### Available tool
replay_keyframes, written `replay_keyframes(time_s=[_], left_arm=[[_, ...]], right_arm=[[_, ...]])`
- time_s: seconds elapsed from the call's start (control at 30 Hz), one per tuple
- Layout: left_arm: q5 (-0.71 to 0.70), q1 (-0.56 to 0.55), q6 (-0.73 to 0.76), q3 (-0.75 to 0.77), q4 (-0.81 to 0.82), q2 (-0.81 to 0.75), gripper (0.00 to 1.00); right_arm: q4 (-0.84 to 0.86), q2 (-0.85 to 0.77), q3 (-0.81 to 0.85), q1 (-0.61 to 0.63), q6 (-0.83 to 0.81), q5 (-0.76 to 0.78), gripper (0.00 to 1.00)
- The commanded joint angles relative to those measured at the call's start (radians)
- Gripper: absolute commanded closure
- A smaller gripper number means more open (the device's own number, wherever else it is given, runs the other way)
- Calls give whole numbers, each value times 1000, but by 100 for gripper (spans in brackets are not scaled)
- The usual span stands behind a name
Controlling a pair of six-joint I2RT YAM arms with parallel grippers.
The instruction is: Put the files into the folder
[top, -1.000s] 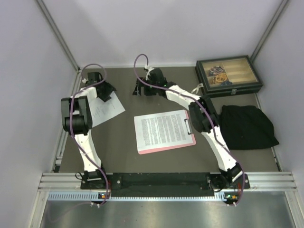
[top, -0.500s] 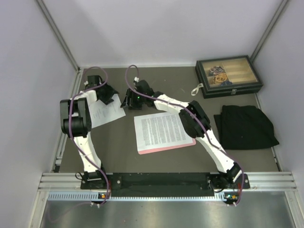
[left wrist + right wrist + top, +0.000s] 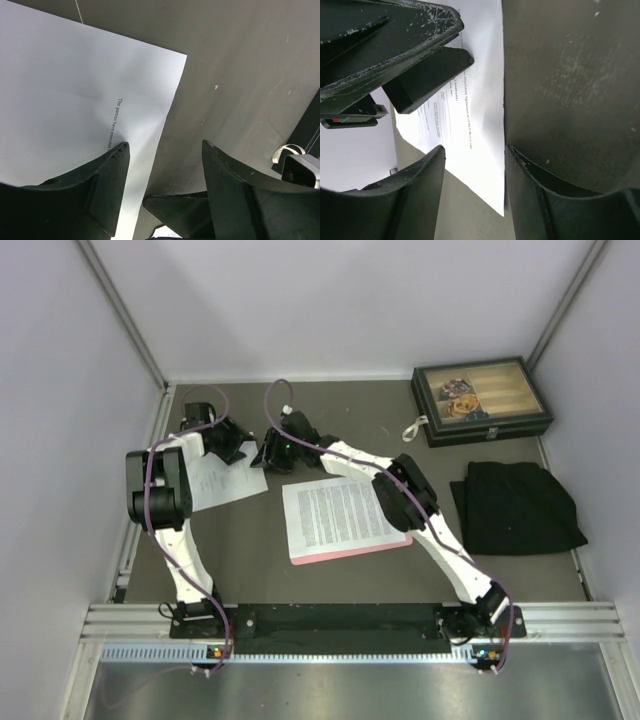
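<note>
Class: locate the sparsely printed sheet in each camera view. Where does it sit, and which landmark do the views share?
Top external: sparsely printed sheet, left of centre, left of the pink clipboard.
Left wrist: fills the upper left.
Right wrist: a white strip down the middle.
Shared landmark: the left gripper, its dark fingers over the sheet's edge.

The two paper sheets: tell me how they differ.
The dense sheet is covered in black text. The sparse sheet is mostly blank, with a few printed lines.
The dense sheet lies on the pink clipboard. The sparse sheet lies directly on the table, further left.
The left hand and right hand both straddle the sparse sheet's edge; neither is at the dense sheet.
Both sheets are white and look similar in size.
</note>
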Motion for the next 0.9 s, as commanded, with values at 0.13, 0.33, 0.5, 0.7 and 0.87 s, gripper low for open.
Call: replay_keyframes(time_s=[0.13, 0.33, 0.5, 0.7, 0.87], left_arm=[[1, -10, 11, -88, -177, 64, 34], [24, -12, 15, -105, -177, 45, 33], [3, -18, 94, -71, -225, 1, 28], [-210, -18, 170, 23, -355, -119, 18], [-342, -15, 190, 99, -429, -100, 15]], right_arm=[[131, 54, -51, 52, 52, -111, 50], [249, 60, -65, 36, 30, -166, 49], [170, 10, -85, 14, -83, -134, 46], [54, -107, -192, 6, -247, -85, 42], [-16, -144, -185, 5, -347, -19, 32]])
